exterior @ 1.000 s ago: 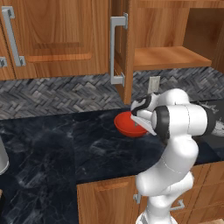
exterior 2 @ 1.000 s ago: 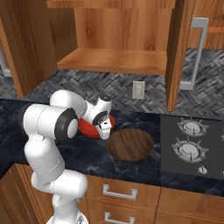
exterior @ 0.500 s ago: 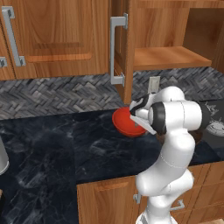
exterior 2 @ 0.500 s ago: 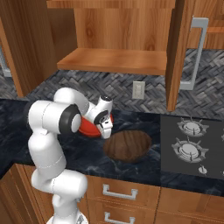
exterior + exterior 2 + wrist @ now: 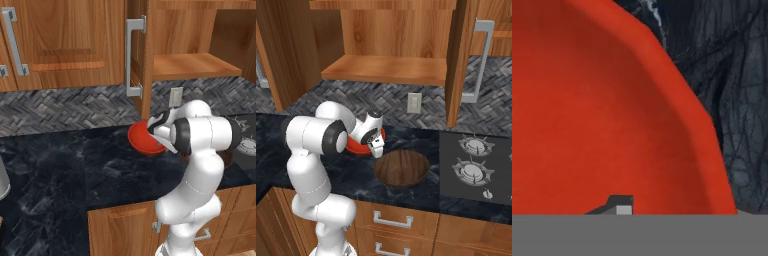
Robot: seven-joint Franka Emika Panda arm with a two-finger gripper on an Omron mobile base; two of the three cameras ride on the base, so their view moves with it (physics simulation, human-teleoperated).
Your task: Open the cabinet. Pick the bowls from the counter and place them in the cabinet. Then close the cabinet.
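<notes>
I see a grey herringbone tile wall point(image 5: 60, 107) running behind the worktop, with a small pale wall socket plate point(image 5: 414, 102) set into it. To my right sits a dark gas hob with round burners point(image 5: 474, 167). Below the worktop are warm-brown wooden drawer fronts with short grey handles point(image 5: 392, 220). On the left hangs a closed wooden wall door with a lone grey bar handle point(image 5: 14, 41). The light is even and soft.

Cabinet point(image 5: 386, 70) doors open, shelf bare. Glossy red bowl point(image 5: 142, 140) tilted on the black marble counter point(image 5: 75, 170), below the shelf; wider wood-grain bowl point(image 5: 402, 168) upright just right, nearer.
</notes>
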